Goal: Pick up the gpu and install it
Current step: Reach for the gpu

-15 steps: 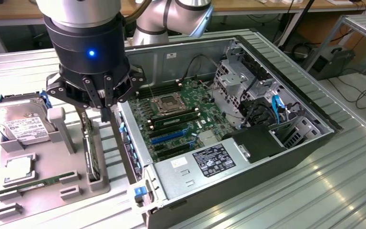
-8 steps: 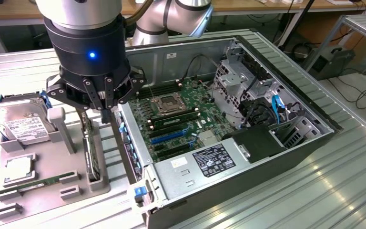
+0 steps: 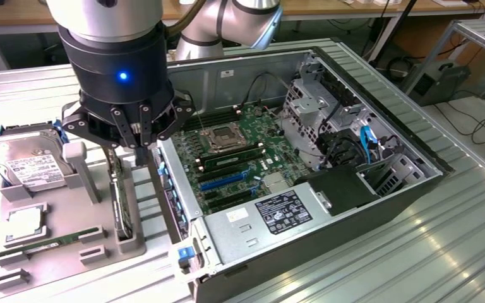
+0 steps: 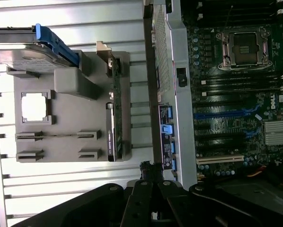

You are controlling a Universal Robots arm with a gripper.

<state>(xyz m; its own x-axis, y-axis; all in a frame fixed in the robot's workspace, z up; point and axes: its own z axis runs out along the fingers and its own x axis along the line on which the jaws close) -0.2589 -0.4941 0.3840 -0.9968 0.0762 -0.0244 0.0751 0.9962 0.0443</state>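
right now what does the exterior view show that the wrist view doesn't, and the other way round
Exterior view adds: the arm above the claw, the power supply with its label, the drive cage and blue cables toward the exterior view's right.
Wrist view adds: a straight-down look along the gpu and its top edge, and a white slot on the motherboard.
Both: the shut claw, the gpu standing on edge in the grey tray, the hard drive, the CPU socket.
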